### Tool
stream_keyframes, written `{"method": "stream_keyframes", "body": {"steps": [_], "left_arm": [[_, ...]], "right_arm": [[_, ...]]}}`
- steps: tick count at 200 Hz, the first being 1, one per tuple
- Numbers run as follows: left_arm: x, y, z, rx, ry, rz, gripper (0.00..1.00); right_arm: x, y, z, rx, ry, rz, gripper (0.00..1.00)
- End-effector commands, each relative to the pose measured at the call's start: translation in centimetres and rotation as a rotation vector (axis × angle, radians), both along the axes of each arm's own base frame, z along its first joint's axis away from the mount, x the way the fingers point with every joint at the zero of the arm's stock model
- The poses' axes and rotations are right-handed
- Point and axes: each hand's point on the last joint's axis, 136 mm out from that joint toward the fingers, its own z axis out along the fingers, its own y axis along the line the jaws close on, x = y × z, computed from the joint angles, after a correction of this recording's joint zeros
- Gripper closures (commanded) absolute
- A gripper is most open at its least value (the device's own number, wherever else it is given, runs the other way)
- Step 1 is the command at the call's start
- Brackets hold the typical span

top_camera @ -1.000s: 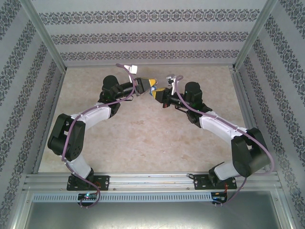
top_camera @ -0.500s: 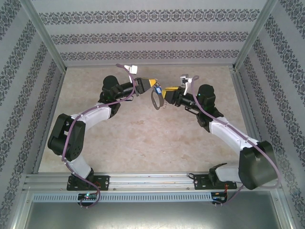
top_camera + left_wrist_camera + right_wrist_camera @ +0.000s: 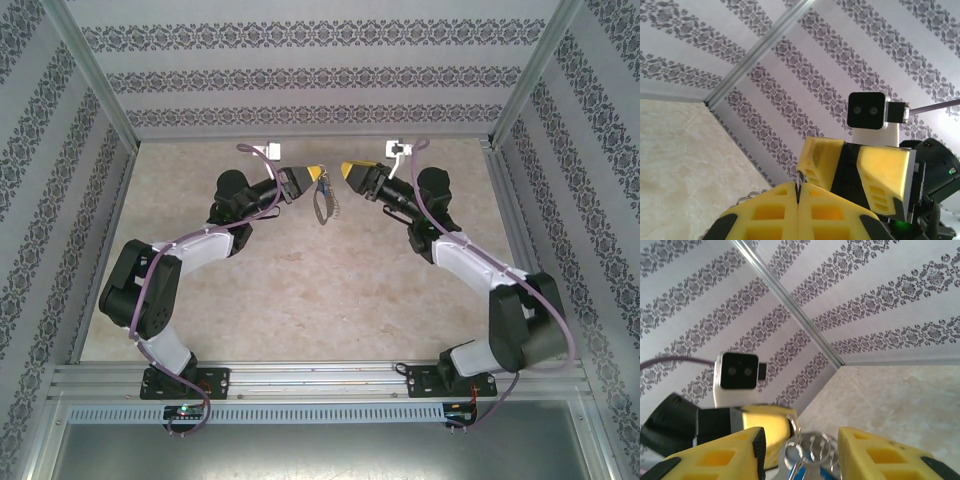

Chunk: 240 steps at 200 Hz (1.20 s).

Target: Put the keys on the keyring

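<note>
This is a robot test cell in a lab, not a lived-in room. A marble-look tabletop (image 3: pixel 300 300) is boxed in at its far and side edges by aluminium posts (image 3: pixel 88 75) and flat panels of striped wallpaper (image 3: pixel 300 75). Along its near edge, a cabled left arm (image 3: pixel 195 243) and right arm (image 3: pixel 470 265) are bolted to a slotted aluminium rail (image 3: pixel 320 380).

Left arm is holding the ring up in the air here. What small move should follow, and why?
Probably bring the right gripper in to take the ring before opening the left one: it is shut on the keyring, which dangles in the air, the blue-tagged keys beside it, while the right gripper stands open and apart.
</note>
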Motion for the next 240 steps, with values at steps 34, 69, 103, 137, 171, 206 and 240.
{"method": "stream_keyframes", "body": {"steps": [34,69,103,137,171,206,240], "left_arm": [[-0.9,0.8,4.2,-0.123,-0.088,0.061,1.00],[-1.0,0.6,4.4,-0.126,-0.092,0.055,1.00],[-1.0,0.4,4.5,-0.127,-0.095,0.049,1.00],[-1.0,0.1,4.5,-0.126,-0.094,0.041,1.00],[-1.1,-0.1,4.6,-0.126,-0.099,0.038,1.00],[-1.0,-0.1,4.5,-0.124,-0.098,0.043,1.00],[-1.0,-0.2,4.6,-0.123,-0.103,0.043,1.00]], "right_arm": [[1.6,1.2,3.1,0.181,-0.040,0.067,0.56],[1.6,2.6,2.5,0.186,-0.024,0.108,0.58],[1.2,3.6,1.9,0.183,-0.011,0.133,0.59],[0.9,4.3,1.3,0.180,0.000,0.149,0.59],[0.7,4.6,1.1,0.183,0.004,0.163,0.65],[0.3,4.7,0.9,0.181,0.009,0.174,0.67],[0.0,4.7,0.6,0.180,0.018,0.178,0.68]]}}
